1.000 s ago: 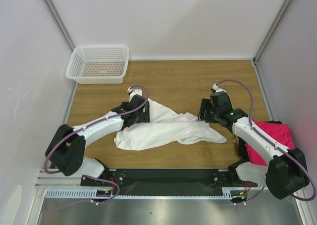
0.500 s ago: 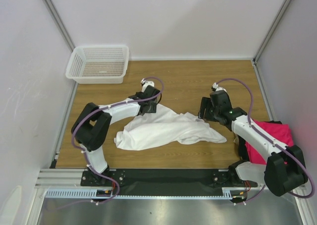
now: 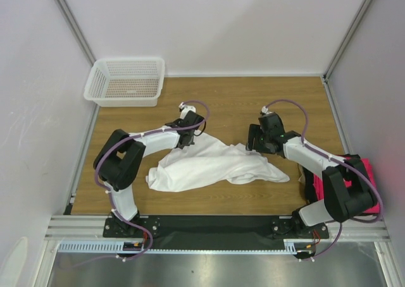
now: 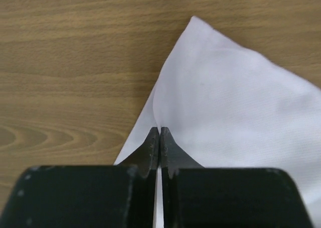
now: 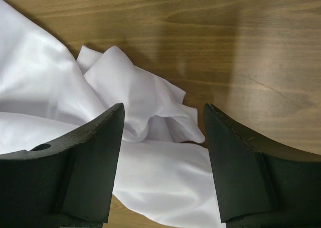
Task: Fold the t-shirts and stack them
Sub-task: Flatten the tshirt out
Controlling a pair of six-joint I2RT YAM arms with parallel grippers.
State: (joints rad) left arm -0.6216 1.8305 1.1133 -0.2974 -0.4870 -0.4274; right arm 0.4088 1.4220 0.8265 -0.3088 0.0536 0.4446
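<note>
The white t-shirt [image 3: 212, 165] lies crumpled across the middle of the wooden table. My left gripper [image 3: 189, 137] is at its far left corner and is shut on a pinch of the white cloth [image 4: 235, 102], which rises to the fingertips [image 4: 159, 133]. My right gripper [image 3: 252, 143] hovers open over the shirt's rumpled far right edge [image 5: 145, 95], with cloth lying below its spread fingers [image 5: 163, 125] and nothing held. A magenta-pink t-shirt [image 3: 371, 181] lies at the right edge, partly under the right arm, with a strip of black cloth [image 3: 309, 187] beside it.
A white mesh basket [image 3: 126, 81] stands at the far left corner. Grey walls close in both sides and the back. Bare wood [image 3: 228, 100] stretches between the shirt and the back wall.
The left gripper went from open to shut on the shirt's far left corner after its arm swung in. The right gripper shifted slightly left, over the shirt's edge, still open.
</note>
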